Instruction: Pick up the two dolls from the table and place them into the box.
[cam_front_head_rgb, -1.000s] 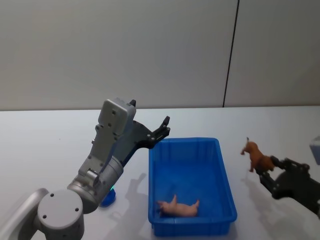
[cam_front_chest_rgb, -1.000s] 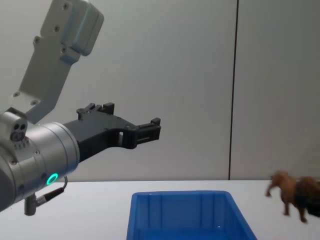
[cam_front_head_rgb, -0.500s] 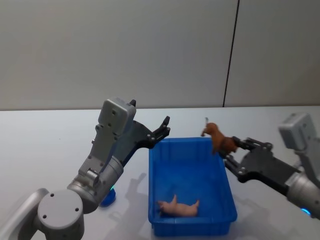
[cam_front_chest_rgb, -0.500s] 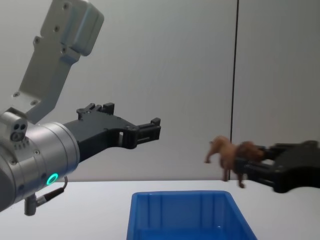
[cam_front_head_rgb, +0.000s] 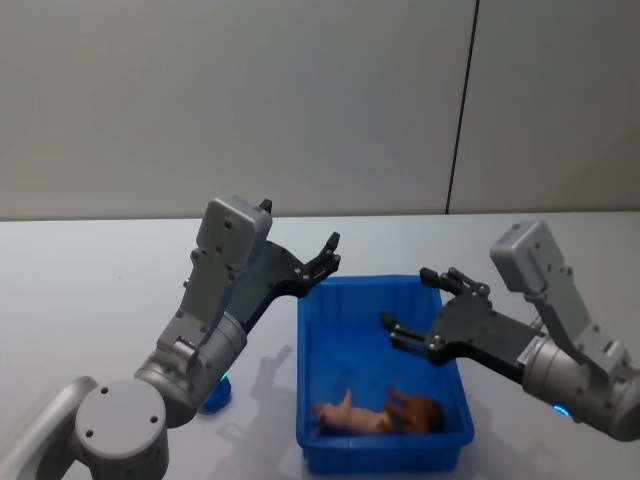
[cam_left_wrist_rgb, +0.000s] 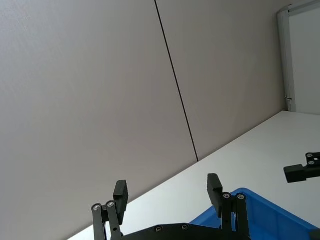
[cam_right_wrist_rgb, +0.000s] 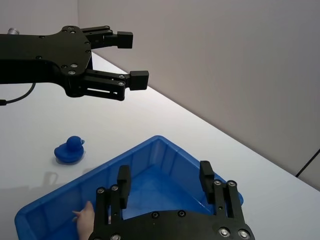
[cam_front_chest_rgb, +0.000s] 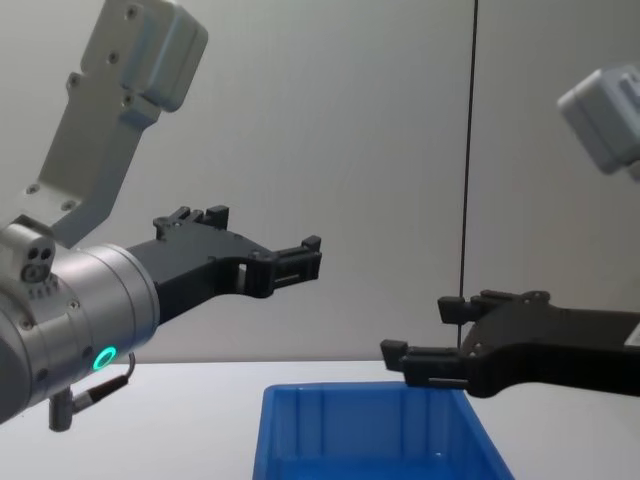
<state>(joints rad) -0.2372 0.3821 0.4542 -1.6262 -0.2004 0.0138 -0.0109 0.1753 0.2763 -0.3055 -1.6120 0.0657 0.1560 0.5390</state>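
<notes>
Head view: the right gripper hangs over the box, fingers spread, empty; a pink toy and a brown toy lie inside. Right wrist view: a blue duck sits on the table left of the box, nearer the left gripper, also spread.
</notes>
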